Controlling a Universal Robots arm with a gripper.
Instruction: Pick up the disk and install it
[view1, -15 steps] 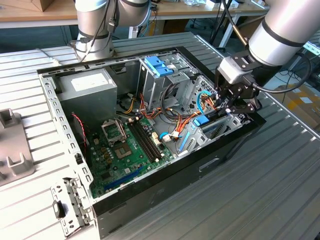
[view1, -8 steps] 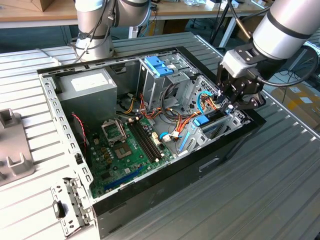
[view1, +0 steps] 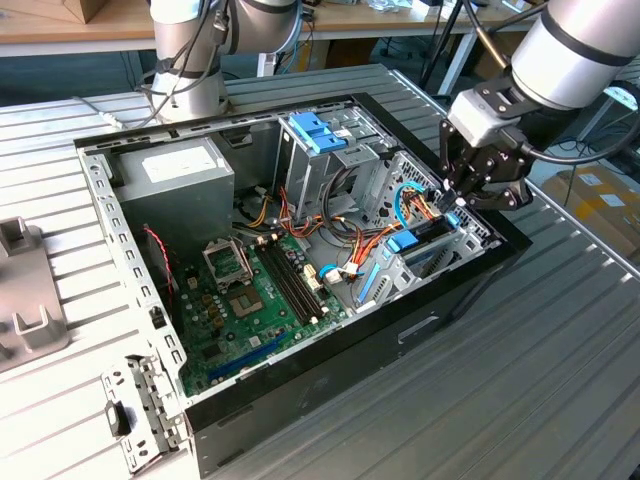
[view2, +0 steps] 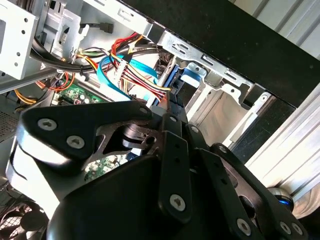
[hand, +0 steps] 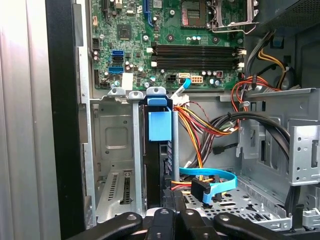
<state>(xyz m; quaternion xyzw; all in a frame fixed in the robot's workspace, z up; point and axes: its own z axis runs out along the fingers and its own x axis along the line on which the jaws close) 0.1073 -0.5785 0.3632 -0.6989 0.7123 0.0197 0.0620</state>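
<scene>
The disk (hand: 159, 150) stands on edge in a slot of the metal drive cage (hand: 115, 145), its light-blue bracket tab (hand: 160, 125) pointing toward the motherboard (hand: 130, 30). In the exterior view the disk (view1: 428, 236) sits in the cage at the case's right end. My gripper (view1: 449, 205) hangs directly over it. In the first wrist view, my gripper (hand: 169, 196) has its black fingers closing on the disk's near end. The second wrist view shows the gripper (view2: 169, 97) reaching down beside the blue rail (view2: 176, 75).
Red, yellow and orange power wires (hand: 200, 125) and a blue data cable (hand: 212, 179) lie right beside the disk's slot. A blue plastic piece with two tabs (view1: 315, 130) sits on the upper bay. The grey power supply (view1: 175, 175) fills the far corner.
</scene>
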